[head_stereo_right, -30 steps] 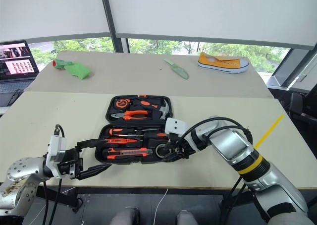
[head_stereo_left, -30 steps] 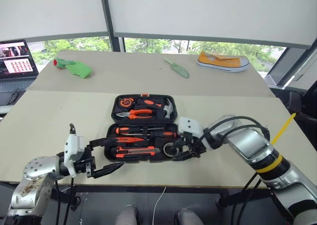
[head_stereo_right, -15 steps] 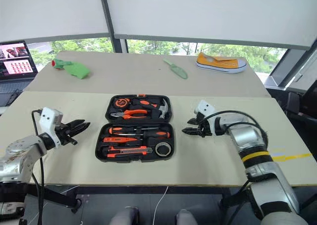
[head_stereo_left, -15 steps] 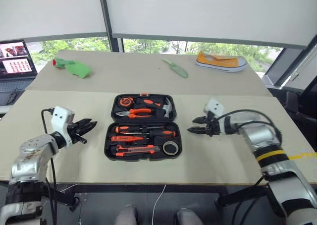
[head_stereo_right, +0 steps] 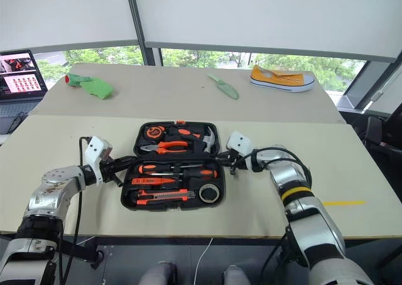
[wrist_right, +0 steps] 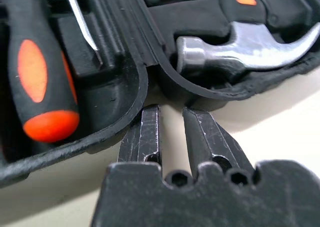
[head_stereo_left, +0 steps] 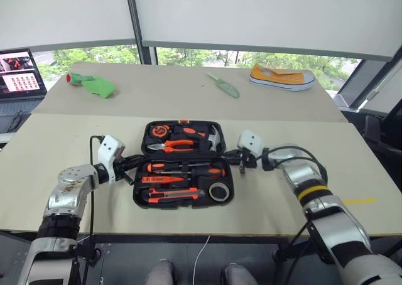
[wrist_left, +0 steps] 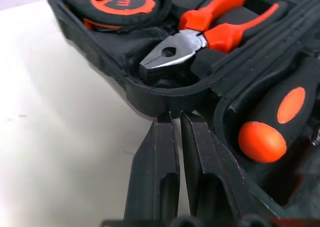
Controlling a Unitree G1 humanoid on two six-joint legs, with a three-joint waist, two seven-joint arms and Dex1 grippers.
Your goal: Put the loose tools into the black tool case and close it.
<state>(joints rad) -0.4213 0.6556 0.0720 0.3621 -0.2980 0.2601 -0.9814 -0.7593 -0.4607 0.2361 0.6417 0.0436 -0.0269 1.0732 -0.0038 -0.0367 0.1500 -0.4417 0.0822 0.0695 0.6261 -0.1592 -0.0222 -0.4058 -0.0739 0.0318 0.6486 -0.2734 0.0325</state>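
**Both pincers arrive at the hinge line, tools already stowed**

Eye views: the black moulded-plastic tool case [head_stereo_left: 182,165] lies open flat on the pale bench [head_stereo_left: 56,191], near half toward the robot. In that near half sit the two black-and-orange-handled screwdrivers [head_stereo_left: 185,169], the orange-black utility knife [head_stereo_left: 176,195] and the small grey tape roll [head_stereo_left: 218,194]. The far half holds orange-handled pliers [head_stereo_left: 171,145] and a hammer [head_stereo_left: 212,138]. A second ago the two arms hung at the near edge with fingers spread. Now the left pincer [head_stereo_left: 133,164] rests against the case's left side and the right pincer [head_stereo_left: 241,162] against its right side, both about level with the hinge.

Left wrist view: the left pincer's fingers [wrist_left: 159,167] are pressed nearly together, gripping nothing, tips just touching the case wall where the halves meet.

Right wrist view: the right pincer's fingers [wrist_right: 145,137] stand a narrow slit apart, empty, tips just short of the same seam below the hammer.

Packing looks finished; I judge that closing the case is what remains.
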